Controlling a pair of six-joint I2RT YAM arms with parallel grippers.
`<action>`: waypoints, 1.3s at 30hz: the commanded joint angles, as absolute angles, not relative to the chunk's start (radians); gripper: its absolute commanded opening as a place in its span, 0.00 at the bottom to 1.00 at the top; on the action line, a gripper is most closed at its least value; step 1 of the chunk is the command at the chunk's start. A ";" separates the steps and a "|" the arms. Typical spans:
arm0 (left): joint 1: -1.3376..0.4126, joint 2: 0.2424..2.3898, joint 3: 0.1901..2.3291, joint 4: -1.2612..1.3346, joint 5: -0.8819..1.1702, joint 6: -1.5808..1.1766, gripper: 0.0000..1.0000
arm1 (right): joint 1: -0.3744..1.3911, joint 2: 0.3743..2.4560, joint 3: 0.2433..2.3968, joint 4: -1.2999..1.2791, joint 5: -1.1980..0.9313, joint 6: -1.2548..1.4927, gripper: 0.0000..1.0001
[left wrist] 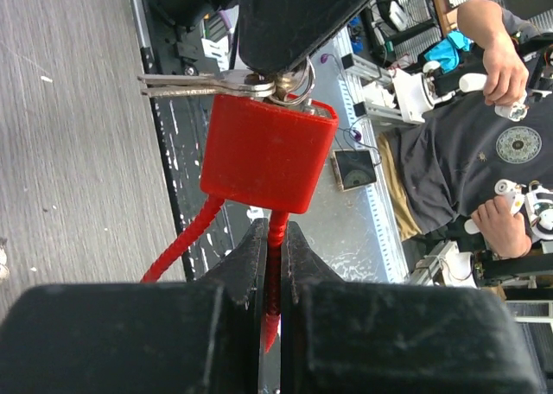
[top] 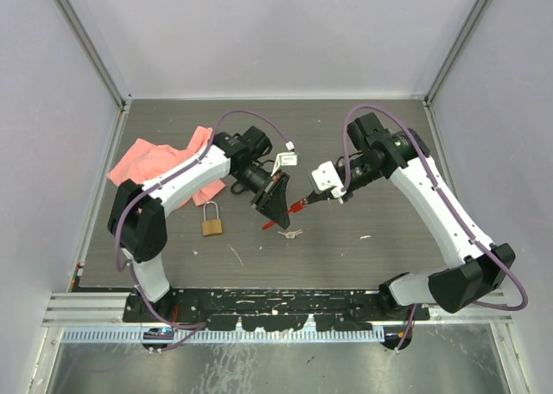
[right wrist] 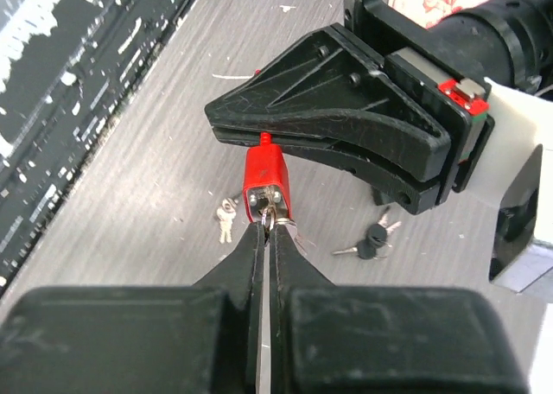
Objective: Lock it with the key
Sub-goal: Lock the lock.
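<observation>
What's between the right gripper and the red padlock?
A silver key and its ring, pinched by the right gripper at the red padlock; clearest in left wrist view.

Grey wood-grain table [top: 363, 264], pale lilac walls [top: 276, 31], aluminium corner posts [top: 86, 40].

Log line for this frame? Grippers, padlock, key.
left gripper: shut on red padlock shackle | right gripper: shut on key at padlock body | padlock: held above table

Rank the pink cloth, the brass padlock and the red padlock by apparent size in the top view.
1. pink cloth
2. brass padlock
3. red padlock, though it is partly hidden, so this place is unsure
</observation>
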State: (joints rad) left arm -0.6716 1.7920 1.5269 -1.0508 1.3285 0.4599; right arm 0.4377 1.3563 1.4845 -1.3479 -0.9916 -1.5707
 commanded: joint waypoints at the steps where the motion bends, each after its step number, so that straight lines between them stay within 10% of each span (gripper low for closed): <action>1: -0.656 1.835 1.638 -1.167 1.505 0.588 0.00 | 0.453 1.339 1.538 -1.461 -0.948 -1.805 0.01; 9: -0.651 1.974 1.763 -1.481 1.548 0.847 0.03 | 0.453 1.336 1.541 -1.460 -0.950 -1.831 0.01; 16: -0.640 2.074 1.863 -1.750 1.581 1.119 0.28 | 0.452 1.326 1.504 -1.456 -0.945 -1.795 0.01; 22: -0.643 2.126 1.855 -1.775 1.627 1.145 0.19 | 0.452 1.346 1.518 -1.447 -0.928 -1.802 0.01; 34: -0.474 1.894 1.553 -1.776 1.706 1.561 0.67 | 0.437 1.347 1.461 -1.251 -0.864 -1.449 0.01; 37: -0.461 1.801 1.497 -1.775 1.706 1.674 0.99 | 0.436 1.343 1.436 -1.226 -0.862 -1.399 0.01; 39: -0.447 1.759 1.481 -1.776 1.705 1.714 0.98 | 0.434 1.339 1.424 -1.205 -0.861 -1.360 0.01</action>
State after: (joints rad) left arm -0.4442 1.8980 1.4960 -1.6024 1.5326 1.5116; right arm 0.4408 1.3636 1.4353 -1.2751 -0.8497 -1.4723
